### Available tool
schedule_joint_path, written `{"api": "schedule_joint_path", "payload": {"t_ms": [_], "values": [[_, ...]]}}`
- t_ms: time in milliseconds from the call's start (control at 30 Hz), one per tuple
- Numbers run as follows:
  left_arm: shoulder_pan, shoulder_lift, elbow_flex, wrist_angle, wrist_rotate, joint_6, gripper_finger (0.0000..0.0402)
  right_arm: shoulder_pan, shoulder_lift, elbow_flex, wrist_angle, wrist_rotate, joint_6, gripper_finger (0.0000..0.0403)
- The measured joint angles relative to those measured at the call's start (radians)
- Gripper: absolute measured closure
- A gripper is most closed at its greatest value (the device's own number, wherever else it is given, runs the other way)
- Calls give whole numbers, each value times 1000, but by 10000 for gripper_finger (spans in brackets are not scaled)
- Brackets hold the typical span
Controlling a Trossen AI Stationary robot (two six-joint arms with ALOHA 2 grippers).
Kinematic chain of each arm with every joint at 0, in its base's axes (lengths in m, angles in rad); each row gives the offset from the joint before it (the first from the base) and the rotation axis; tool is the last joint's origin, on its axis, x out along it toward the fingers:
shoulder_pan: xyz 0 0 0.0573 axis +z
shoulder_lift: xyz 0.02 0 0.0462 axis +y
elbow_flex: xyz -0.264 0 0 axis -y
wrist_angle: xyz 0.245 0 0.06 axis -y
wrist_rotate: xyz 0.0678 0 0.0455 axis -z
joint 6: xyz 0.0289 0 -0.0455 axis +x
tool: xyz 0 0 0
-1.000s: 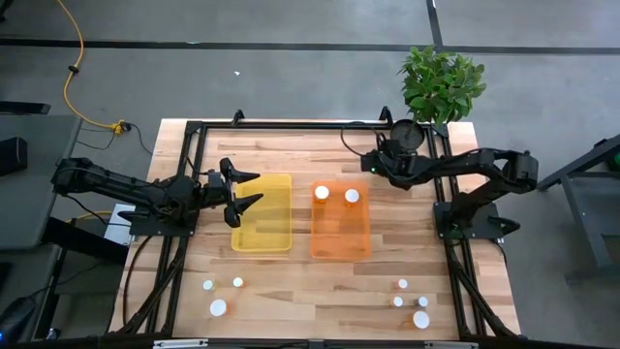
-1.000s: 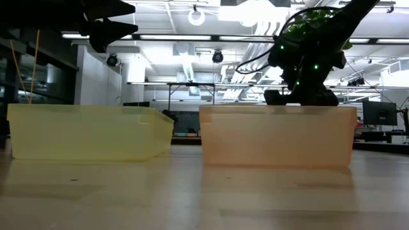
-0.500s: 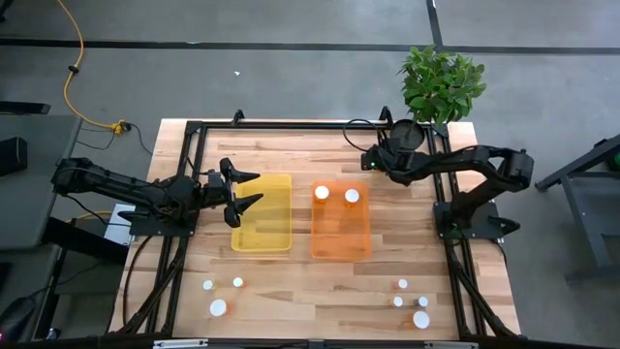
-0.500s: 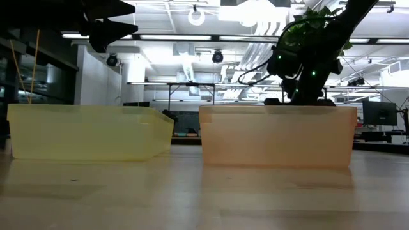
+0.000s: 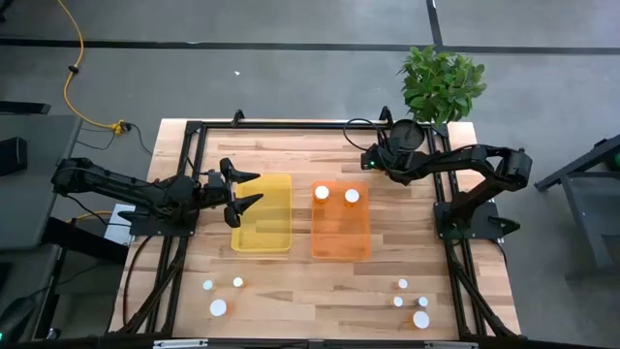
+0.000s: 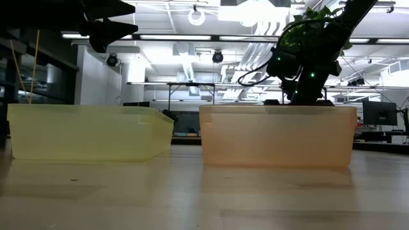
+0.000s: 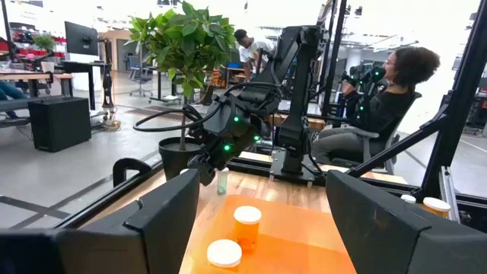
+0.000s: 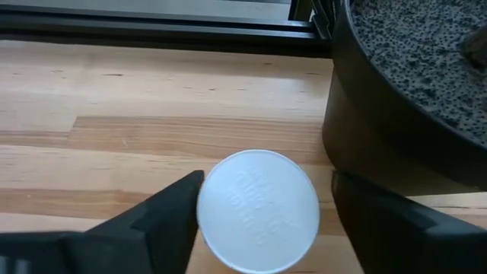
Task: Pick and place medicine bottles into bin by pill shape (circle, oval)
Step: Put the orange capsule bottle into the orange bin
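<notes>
A medicine bottle with a round white cap (image 8: 259,209) stands on the table at the far right, beside the black plant pot (image 8: 411,114). My right gripper (image 8: 268,183) is open, slanting down over it with one finger on each side of the cap. In the left wrist view this bottle (image 7: 221,181) shows below that gripper. My left gripper (image 5: 258,188) hangs open and level above the yellow bin's (image 5: 262,215) left edge, holding nothing. Two bottles (image 5: 322,193) (image 5: 352,195) stand in the orange bin's (image 5: 341,237) far end. My right gripper has one finger (image 8: 179,202) against the edge of the white cap (image 8: 209,205). The other finger (image 8: 365,205) stands a small gap away from the cap. The fingers slant down from the table's right side. The bottle stands upright on the table.
Loose bottles stand near the table's front edge, some at the left (image 5: 218,307) and several at the right (image 5: 420,318). The potted plant (image 5: 441,82) rises at the far right corner. A black frame rail (image 8: 152,30) runs along the far edge. People sit beyond the table (image 7: 380,99).
My right gripper has gone a little toward the table's far edge and down, closer to the plant pot. My left arm has kept still.
</notes>
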Motion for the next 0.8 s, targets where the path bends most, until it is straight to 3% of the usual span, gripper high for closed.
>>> {"api": "schedule_joint_path", "payload": {"t_ms": [300, 567, 800], "values": [[0, 0, 0, 0, 0, 0, 128, 0, 0, 0, 0, -1, -7, 211], [0, 0, 0, -2, 0, 0, 128, 29, -53, 24, -1, -29, -75, 210], [0, 0, 0, -2, 0, 0, 128, 189, -196, 75, 23, -34, -248, 210]]}}
